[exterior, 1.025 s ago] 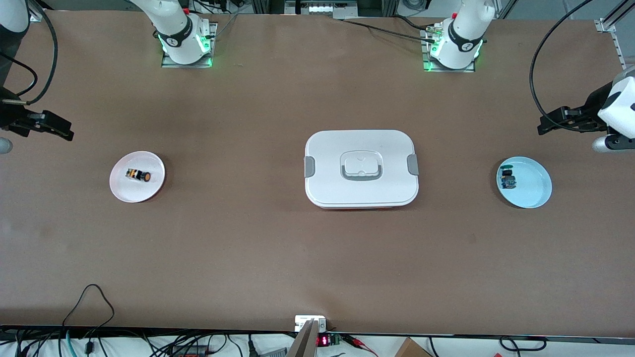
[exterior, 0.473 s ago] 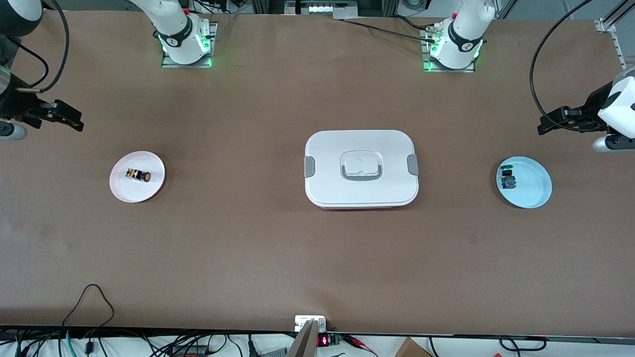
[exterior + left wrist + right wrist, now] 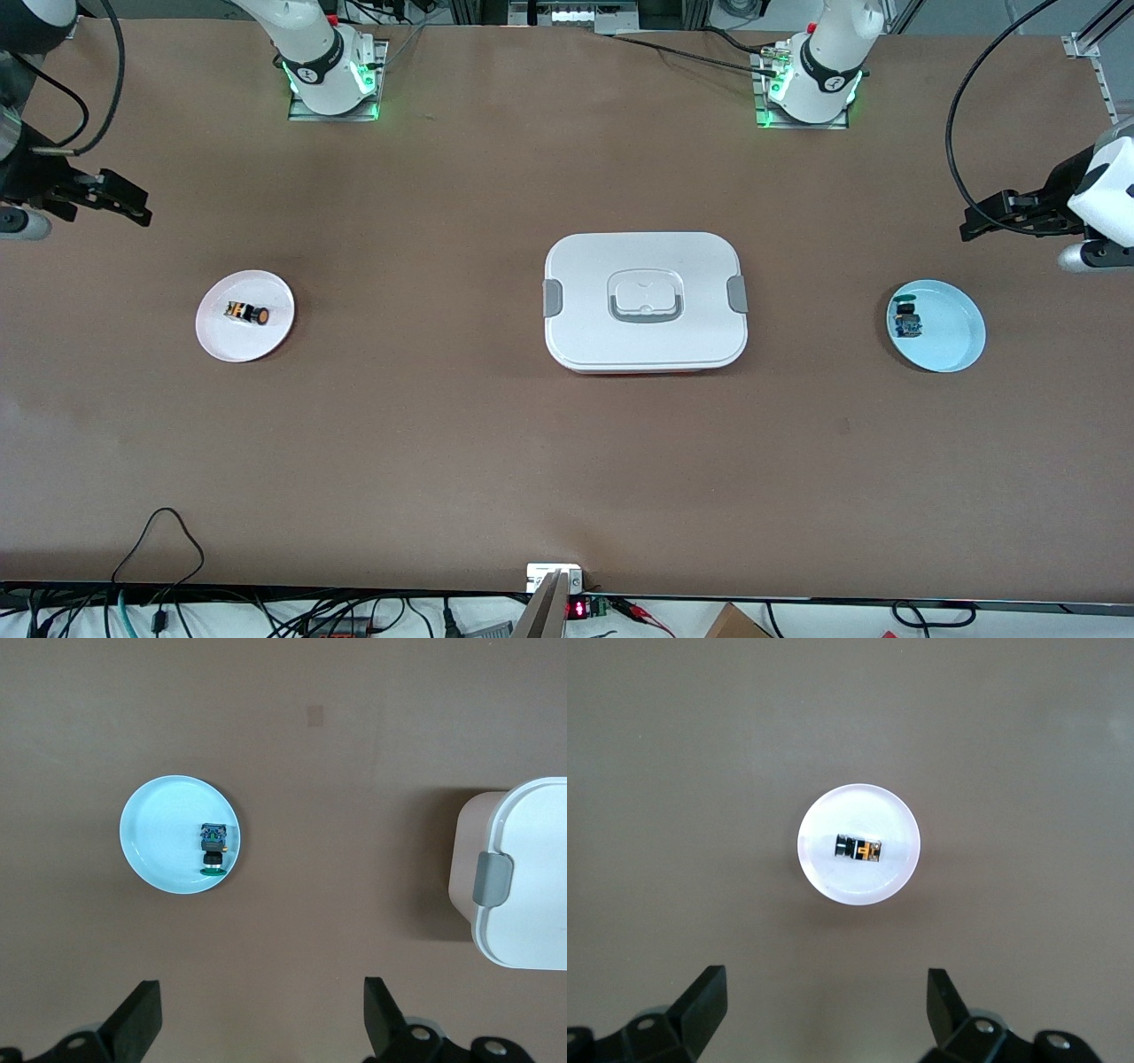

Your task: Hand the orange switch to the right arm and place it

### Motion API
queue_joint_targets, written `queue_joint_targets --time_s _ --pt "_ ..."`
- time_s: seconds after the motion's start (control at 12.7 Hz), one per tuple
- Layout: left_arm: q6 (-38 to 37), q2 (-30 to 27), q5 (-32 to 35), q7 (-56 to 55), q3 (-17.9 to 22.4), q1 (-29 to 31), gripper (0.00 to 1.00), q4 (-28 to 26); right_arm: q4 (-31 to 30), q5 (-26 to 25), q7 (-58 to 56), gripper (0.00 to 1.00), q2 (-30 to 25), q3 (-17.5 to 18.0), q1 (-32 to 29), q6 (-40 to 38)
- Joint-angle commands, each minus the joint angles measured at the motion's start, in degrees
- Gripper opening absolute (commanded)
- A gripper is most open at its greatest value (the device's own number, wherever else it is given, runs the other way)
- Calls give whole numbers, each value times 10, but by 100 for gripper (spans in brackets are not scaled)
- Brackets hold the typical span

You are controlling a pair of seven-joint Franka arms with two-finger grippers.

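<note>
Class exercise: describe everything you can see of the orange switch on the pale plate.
The orange switch is a tiny black cylinder with a round orange cap and an orange band on its body. It looks like plastic. It lies on its side near the middle of a round white plate toward the right arm's end of the table. Only the plate touches it.

Table (image 3: pixel 443 443): orange switch (image 3: pixel 247 312) on pink plate (image 3: pixel 217 341), right arm's end; white lidded box (image 3: pixel 645 301), centre; blue part (image 3: pixel 906 321) on blue plate (image 3: pixel 952 337), left arm's end.
</note>
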Motion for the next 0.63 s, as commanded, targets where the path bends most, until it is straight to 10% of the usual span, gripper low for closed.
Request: queue_joint_targets --time_s 0.0,0.55 --pt "-7 -7 -7 -4 -2 1 100 2 27 7 -10 100 8 2 0 -13" --pt "-7 -7 -7 -4 -2 1 100 2 43 10 -8 100 10 5 2 -33"
